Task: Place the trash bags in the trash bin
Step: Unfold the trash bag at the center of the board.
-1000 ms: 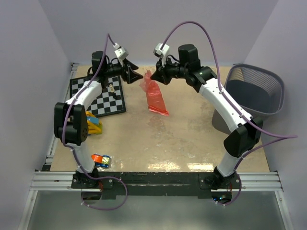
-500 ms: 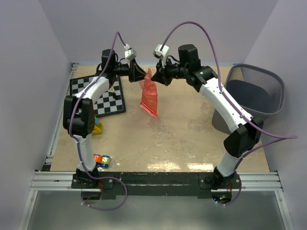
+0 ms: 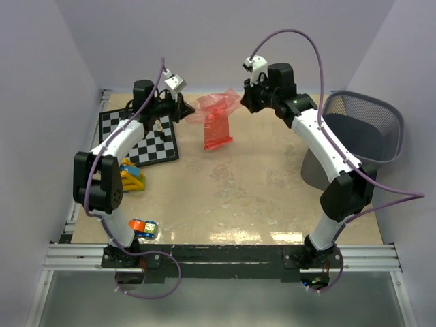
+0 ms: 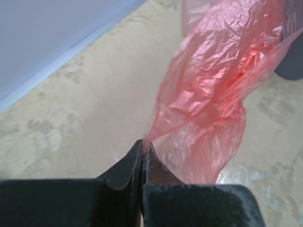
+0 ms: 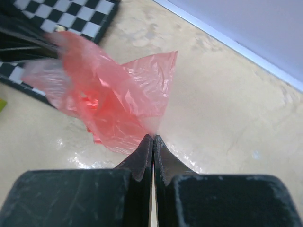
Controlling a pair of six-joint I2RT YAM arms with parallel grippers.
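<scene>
Chessboard: a black-and-white chessboard (image 3: 139,139) lies flat at the far left of the counter (image 3: 259,197). A small pale piece (image 3: 158,125) stands on its far right part.
Toys: a yellow and blue toy (image 3: 131,176) sits just in front of the chessboard. A small orange and blue toy car (image 3: 143,227) rests near the left arm's base, well apart from the other things.
Left hand: the left hand (image 3: 182,107) reaches out over the far right corner of the chessboard, raised off the counter. In the left wrist view its dark fingers (image 4: 128,165) are pressed together, with a thin edge of film pinched at their tips.
Trash bag: the translucent red trash bag (image 3: 216,121) hangs over the far middle of the counter. Its upper edge is drawn out sideways between the two hands and its crinkled body droops below. Whether its lower end touches the counter cannot be told. It is outside the trash bin and well apart from it.
Right hand: the right hand (image 3: 244,101) holds the opposite edge of the bag. In the right wrist view its fingers (image 5: 142,156) are closed tight, with the film (image 5: 109,99) spreading away from their tips.
Trash bin: the dark grey wire-mesh trash bin (image 3: 361,129) stands at the far right edge of the counter, just beyond the right arm, with its mouth facing up.
</scene>
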